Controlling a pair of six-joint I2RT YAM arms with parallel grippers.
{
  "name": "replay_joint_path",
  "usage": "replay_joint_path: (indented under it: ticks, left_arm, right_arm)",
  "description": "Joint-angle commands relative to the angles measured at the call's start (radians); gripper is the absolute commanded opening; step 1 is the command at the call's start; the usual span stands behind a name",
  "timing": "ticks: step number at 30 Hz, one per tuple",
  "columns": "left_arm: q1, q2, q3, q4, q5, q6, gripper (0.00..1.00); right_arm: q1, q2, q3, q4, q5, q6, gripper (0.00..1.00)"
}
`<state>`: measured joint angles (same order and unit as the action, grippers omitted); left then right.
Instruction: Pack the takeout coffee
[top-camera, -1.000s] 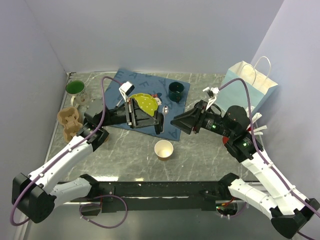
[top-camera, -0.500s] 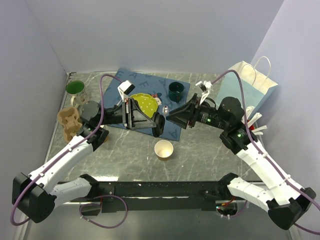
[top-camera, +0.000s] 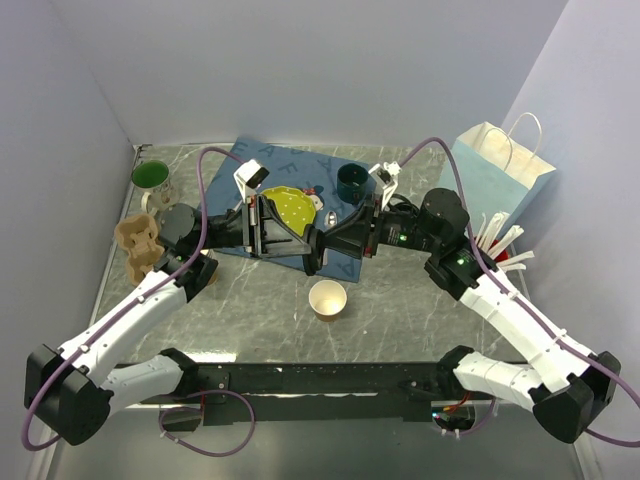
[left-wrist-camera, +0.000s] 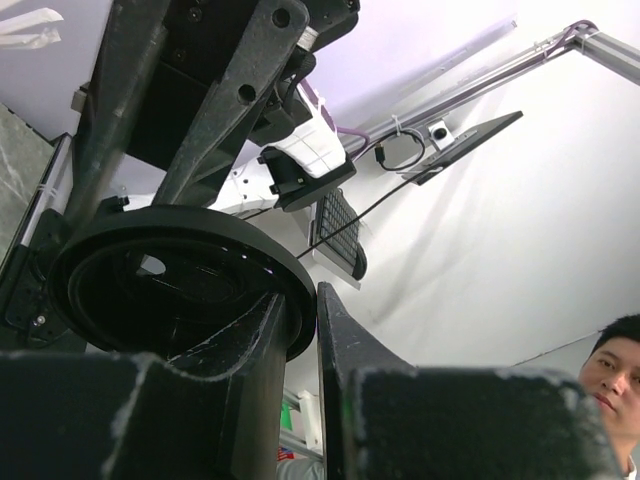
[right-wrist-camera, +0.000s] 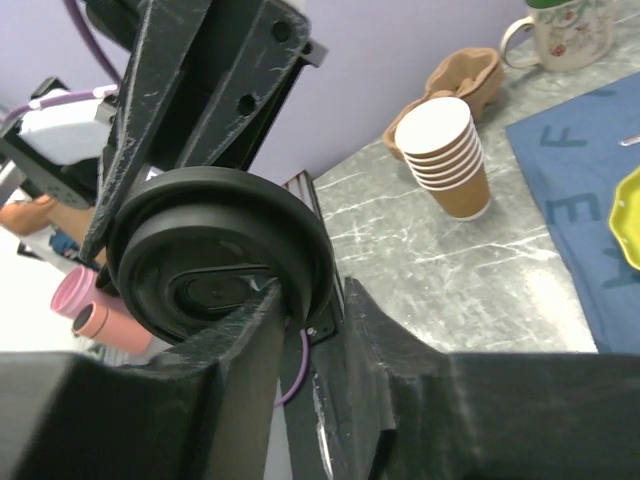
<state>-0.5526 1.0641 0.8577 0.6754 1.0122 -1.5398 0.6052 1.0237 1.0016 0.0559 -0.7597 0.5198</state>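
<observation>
Top external: two arms reach in from 6 o'clock and meet near the middle of the table.
Room: plain lavender walls (top-camera: 300, 70) close in at 9, 12 and 3 o'clock.
Table (top-camera: 250, 300): grey-green marbled top, with a black rail (top-camera: 320, 380) along the 6 o'clock edge.
Mat (top-camera: 290, 160): blue with darker blue letters, lying at 12 o'clock and turned askew.
On the mat: a yellow plate (top-camera: 290, 205) and, at its 2 o'clock, a dark cup (top-camera: 352, 183).
Bag (top-camera: 500, 180): light blue paper, upright at 2 o'clock, with white handles.
Left side: a green mug (top-camera: 152, 178) at 10 o'clock and a brown carrier (top-camera: 138, 245) just nearer.
Cup stack (right-wrist-camera: 445, 150): tan and lidless, beside the carrier in the right wrist view.
Lid (right-wrist-camera: 215, 255): black and round, held on edge in the air over the mat's near edge.
Cup (top-camera: 328, 298): brown paper, lidless and upright on bare table, at 6 o'clock from the lid and apart from it.
Left gripper (left-wrist-camera: 302, 303): jaws narrow, pinching the lid's rim.
Right gripper (right-wrist-camera: 310, 295): jaws narrow, straddling the rim's opposite side; I cannot tell whether they press it.
Left wrist view: white surfaces, a metal beam (left-wrist-camera: 600, 45), and a person's face (left-wrist-camera: 612, 365) at 4 o'clock.
</observation>
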Motion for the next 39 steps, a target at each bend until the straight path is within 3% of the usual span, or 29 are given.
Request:
replay_joint_path:
  ticks: [1,6,9,12,13,14,19,23,30,34,39]
  left_arm:
    - [0.003,0.007,0.006,0.076,0.017,-0.016,0.2]
    - [0.003,0.0,0.0,0.044,0.014,0.003,0.22]
    - [0.005,-0.006,0.012,-0.028,0.009,0.041,0.34]
    - [0.011,-0.016,0.036,-0.159,-0.003,0.111,0.55]
    - [0.014,-0.018,0.043,-0.199,-0.014,0.153,0.74]
    - [0.014,-0.03,0.047,-0.236,-0.023,0.18,0.81]
    - [0.046,-0.078,0.098,-0.596,-0.174,0.407,0.99]
    - [0.117,-0.108,0.118,-0.872,-0.347,0.518,0.97]
    - [0.204,-0.153,0.174,-1.166,-0.694,0.661,0.97]
    - [0.204,-0.133,0.237,-1.318,-0.877,0.76,0.99]
    - [0.204,-0.185,0.294,-1.39,-1.009,0.776,0.98]
  right_arm:
    - [0.018,-0.002,0.051,0.07,-0.017,-0.009,0.27]
    - [0.016,-0.025,0.042,0.055,0.014,-0.04,0.01]
    - [0.015,-0.037,0.048,0.013,0.046,-0.061,0.0]
    - [0.015,-0.063,0.045,-0.024,0.129,-0.076,0.0]
    - [0.013,-0.068,0.046,-0.075,0.158,-0.079,0.0]
    - [0.01,-0.076,0.051,-0.106,0.184,-0.086,0.0]
    - [-0.002,-0.086,0.162,-0.379,0.374,-0.142,0.0]
    - [0.001,-0.024,0.314,-0.725,0.477,-0.211,0.0]
    - [0.044,0.183,0.575,-1.153,0.758,-0.193,0.0]
    - [0.142,0.317,0.653,-1.298,0.888,-0.169,0.0]
    - [0.183,0.427,0.648,-1.311,0.899,-0.092,0.0]
